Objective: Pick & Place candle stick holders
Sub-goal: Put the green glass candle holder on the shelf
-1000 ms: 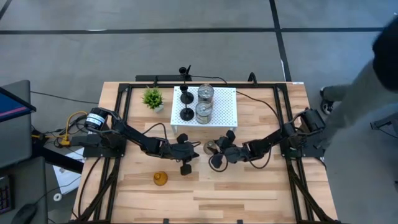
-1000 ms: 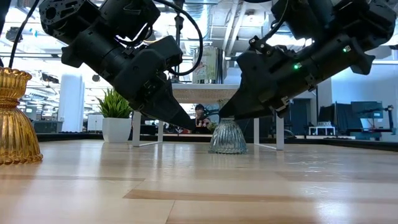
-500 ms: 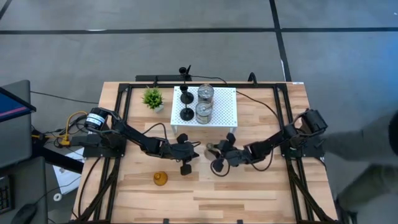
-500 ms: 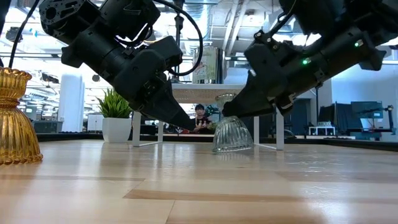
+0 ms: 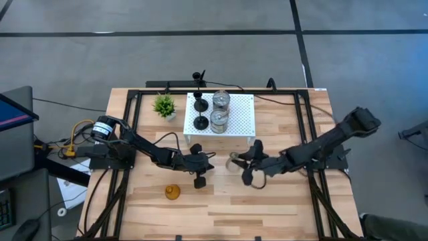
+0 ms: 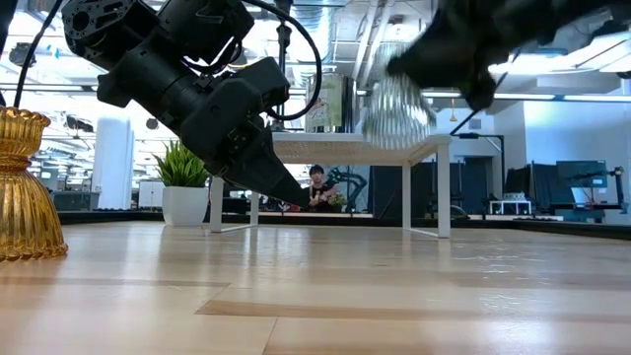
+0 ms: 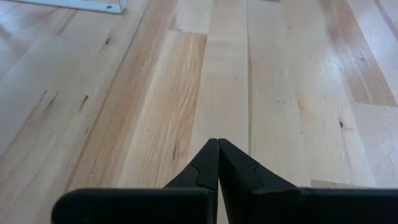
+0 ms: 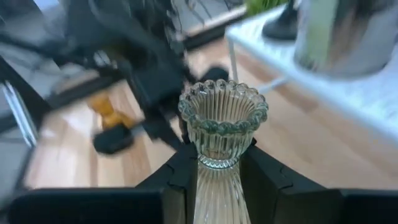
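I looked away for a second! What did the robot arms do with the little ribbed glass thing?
The right gripper, shut on the ribbed glass holder, lifted it off the table and up level with the white stand. The left gripper stayed shut and low over the wood; the amber holder did not move.

A ribbed bell-shaped holder (image 6: 397, 110) is held clear of the bench (image 6: 394, 296) by the right tool (image 6: 434, 74). The amber holder (image 6: 25, 187) is seen standing at far left.
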`<state>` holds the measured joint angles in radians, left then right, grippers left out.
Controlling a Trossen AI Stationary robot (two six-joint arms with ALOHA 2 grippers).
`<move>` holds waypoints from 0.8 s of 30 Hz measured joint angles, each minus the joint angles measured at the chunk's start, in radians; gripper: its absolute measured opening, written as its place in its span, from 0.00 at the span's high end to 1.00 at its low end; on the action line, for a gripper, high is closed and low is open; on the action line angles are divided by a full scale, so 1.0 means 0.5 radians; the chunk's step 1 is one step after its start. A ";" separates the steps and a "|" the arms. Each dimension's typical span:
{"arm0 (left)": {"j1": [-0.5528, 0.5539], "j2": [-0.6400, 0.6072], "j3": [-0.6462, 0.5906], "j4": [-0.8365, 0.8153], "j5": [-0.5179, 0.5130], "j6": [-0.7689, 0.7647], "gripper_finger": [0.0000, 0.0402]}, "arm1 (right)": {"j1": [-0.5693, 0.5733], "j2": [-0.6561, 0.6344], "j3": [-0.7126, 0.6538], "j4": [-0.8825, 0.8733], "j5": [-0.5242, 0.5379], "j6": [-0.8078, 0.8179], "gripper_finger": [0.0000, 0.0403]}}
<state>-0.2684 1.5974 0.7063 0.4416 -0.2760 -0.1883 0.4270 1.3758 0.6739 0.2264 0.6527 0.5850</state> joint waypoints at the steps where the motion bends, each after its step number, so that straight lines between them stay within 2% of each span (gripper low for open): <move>1: 0.000 0.000 0.000 0.000 0.000 0.000 0.98 | -0.001 -0.067 0.000 -0.017 0.004 -0.007 0.80; 5: 0.000 0.000 0.000 0.000 0.000 0.000 0.98 | -0.010 -0.298 0.000 -0.048 0.024 -0.139 0.80; 10: 0.000 0.000 0.000 0.000 0.000 0.000 0.98 | -0.087 -0.531 0.000 -0.193 0.148 -0.292 0.80; 20: 0.000 0.000 0.000 0.001 0.000 0.001 0.98 | -0.509 -0.738 0.000 -0.272 0.094 -0.525 0.80; 24: 0.000 0.000 0.000 0.000 0.000 0.000 0.98 | -0.724 -0.738 0.000 -0.280 -0.044 -0.560 0.80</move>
<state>-0.2684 1.5974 0.7063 0.4418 -0.2760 -0.1880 0.0652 1.0070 0.6739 0.0864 0.6305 0.3049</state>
